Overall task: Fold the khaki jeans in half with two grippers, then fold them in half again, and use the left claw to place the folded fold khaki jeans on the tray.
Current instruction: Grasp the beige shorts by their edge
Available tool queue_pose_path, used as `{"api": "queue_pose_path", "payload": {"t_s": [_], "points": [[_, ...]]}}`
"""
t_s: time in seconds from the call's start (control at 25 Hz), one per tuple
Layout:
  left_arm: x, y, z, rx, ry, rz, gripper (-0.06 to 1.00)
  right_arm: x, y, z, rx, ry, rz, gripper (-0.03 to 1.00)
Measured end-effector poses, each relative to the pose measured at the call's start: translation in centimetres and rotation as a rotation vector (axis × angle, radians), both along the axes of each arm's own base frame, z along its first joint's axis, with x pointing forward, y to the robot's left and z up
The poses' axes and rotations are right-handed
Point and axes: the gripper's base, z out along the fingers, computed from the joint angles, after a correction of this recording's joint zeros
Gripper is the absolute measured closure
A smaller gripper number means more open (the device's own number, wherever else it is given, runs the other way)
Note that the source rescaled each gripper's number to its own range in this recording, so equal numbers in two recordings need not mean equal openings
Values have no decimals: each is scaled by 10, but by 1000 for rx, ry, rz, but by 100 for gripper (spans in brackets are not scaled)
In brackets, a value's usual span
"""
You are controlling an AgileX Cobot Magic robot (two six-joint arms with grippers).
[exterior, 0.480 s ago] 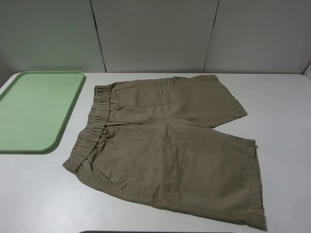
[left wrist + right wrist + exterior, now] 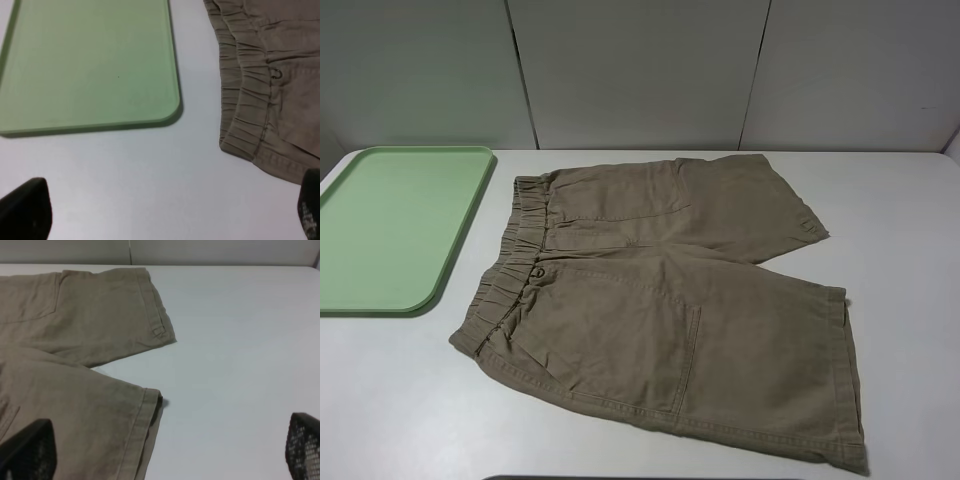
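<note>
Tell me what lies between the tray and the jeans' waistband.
Nothing but a bare strip of white table separates the tray from the khaki jeans; the left wrist view shows it best.

- The tray lies on the table, at its left side, reaching back toward the wall.
- The jeans lie flat on the table, right of the tray, near it but not touching.
- The waistband faces the tray, and both legs point right.
- The back leg lies behind the front leg, with bare table between their hems.
- The left gripper hangs high, in front of the tray and the waistband.
- The right gripper hangs high, in front of the jeans and well short of the front leg's hem.
</note>
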Motion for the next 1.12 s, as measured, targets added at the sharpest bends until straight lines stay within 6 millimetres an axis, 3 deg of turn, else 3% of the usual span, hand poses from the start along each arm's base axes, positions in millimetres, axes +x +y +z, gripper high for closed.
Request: {"api": "queue_pose_path", "payload": {"t_s": [1.12], "points": [[0,0,0,0,0,0,-6,0,0,0,0,1,0,-3]]}}
